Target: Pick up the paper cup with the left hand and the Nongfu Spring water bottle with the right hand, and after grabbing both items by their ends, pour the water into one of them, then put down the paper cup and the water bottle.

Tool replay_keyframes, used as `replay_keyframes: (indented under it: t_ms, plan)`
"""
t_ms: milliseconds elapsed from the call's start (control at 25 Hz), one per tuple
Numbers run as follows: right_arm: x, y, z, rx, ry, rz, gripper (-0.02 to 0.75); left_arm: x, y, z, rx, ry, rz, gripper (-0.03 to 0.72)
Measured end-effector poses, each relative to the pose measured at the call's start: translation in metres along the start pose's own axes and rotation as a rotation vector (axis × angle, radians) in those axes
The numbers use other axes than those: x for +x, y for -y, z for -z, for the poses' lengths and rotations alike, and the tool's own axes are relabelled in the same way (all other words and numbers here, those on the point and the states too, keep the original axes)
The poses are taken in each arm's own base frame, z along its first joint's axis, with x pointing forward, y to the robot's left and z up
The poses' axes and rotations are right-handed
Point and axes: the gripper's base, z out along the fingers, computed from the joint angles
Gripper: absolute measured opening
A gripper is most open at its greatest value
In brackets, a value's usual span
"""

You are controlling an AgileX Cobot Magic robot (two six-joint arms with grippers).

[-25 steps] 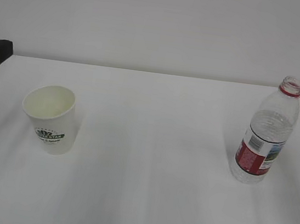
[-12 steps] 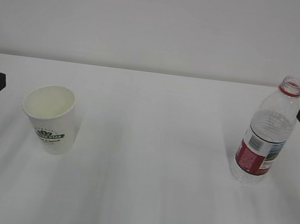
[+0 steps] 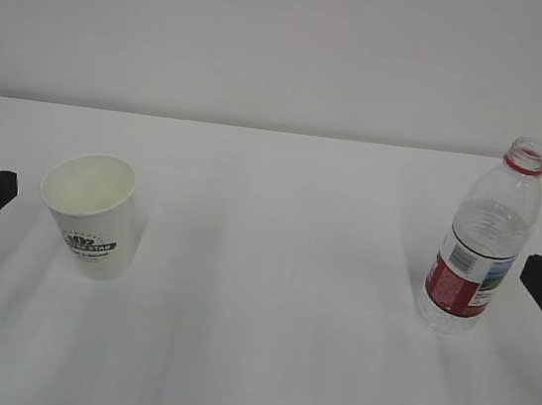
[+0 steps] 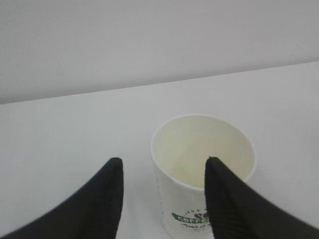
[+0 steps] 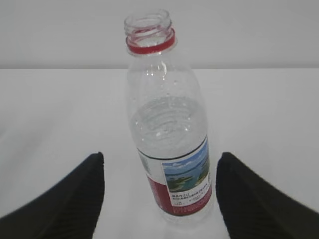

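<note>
- Left wrist view: the left hand (image 4: 162, 199) has its jaws spread, two smooth black tapered fingers (image 4: 99, 199) with nothing between them but bare table.
- Just ahead of those jaws and slightly toward the right finger stands the paper cup (image 4: 202, 172), upright, white, tapered, with a thin rolled rim, a cream inside and green lettering low on its side; the right finger overlaps its wall in the picture, and I cannot tell whether they touch.
- Right wrist view: the right hand (image 5: 162, 199) has its jaws spread wide, with ridged black pads (image 5: 259, 204) at either side.
- The water bottle (image 5: 167, 129) stands upright ahead of the gap, apart from both fingers: clear ribbed plastic, open neck, red ring, red-and-white label with a landscape picture.
- Clear water (image 5: 167, 132) fills it to about the shoulder.
- Both stand on a plain white table (image 3: 269, 292) before a pale bare wall (image 3: 292, 45).
- Cup and bottle are well apart; nothing lies between jaws and targets.
</note>
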Motion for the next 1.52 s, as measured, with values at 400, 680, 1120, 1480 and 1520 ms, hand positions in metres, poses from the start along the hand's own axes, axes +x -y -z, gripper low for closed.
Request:
replay_keyframes:
  t_ms: [400, 680, 1120, 1480, 1520]
  plan:
    - [0.015, -0.001, 0.0, -0.023, -0.023, -0.017, 0.529, 0.031, 0.003, 0.006, 0.05, 0.011, 0.025, 0.389]
    - [0.033, 0.0, -0.022, -0.064, -0.104, -0.054, 0.529, 0.061, 0.003, 0.005, 0.054, -0.106, 0.043, 0.389]
    - [0.064, 0.004, -0.024, -0.039, -0.082, -0.095, 0.529, 0.082, 0.007, 0.002, 0.108, -0.228, 0.036, 0.389]
    - [0.095, 0.01, -0.031, 0.001, -0.207, -0.099, 0.529, 0.081, 0.011, 0.002, 0.153, -0.224, 0.022, 0.388]
    - [0.096, 0.01, -0.031, 0.001, -0.214, -0.095, 0.529, 0.081, 0.011, 0.003, 0.156, -0.225, 0.02, 0.388]
